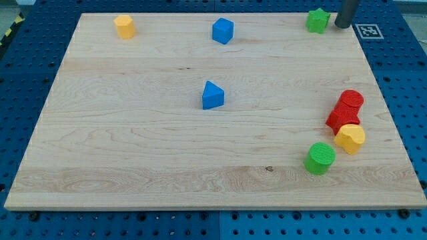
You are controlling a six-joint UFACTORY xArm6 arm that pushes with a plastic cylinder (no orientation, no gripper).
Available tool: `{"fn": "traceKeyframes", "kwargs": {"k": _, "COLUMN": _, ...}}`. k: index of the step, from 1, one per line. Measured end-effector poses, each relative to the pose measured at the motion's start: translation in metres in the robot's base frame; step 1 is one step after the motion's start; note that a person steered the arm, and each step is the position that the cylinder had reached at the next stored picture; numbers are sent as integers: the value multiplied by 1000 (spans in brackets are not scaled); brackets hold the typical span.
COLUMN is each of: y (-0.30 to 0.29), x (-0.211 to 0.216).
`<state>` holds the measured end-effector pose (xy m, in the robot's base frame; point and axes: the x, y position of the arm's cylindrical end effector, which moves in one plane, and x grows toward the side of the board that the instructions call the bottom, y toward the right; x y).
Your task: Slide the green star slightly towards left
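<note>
**Tip beside the green star, top right corner**

The wooden board [167,133] lies on a blue pegboard [400,80]; I carry no claw, only a rod; my tip [342,26] stands just right of the green star [318,21], a narrow gap between, at the board's top right corner, near the top edge.

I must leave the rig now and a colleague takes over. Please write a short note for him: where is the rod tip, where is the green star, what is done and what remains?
My tip is down at the board's top right corner, just to the view's right of the green star, with a narrow gap; contact is not evident.
The green star sits near the wooden board's top edge.
Done: the tip is lined up on the star's right side.
Left: push the star slightly toward the view's left, then stop.
</note>
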<state>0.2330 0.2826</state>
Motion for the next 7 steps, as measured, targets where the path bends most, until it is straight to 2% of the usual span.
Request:
{"fn": "traceKeyframes", "kwargs": {"k": 2, "y": 20, "x": 0}}
{"fn": "traceKeyframes", "kwargs": {"k": 3, "y": -6, "x": -1}}
{"fn": "traceKeyframes", "kwargs": {"k": 4, "y": -72, "x": -1}}
{"fn": "traceKeyframes", "kwargs": {"k": 7, "y": -64, "x": -3}}
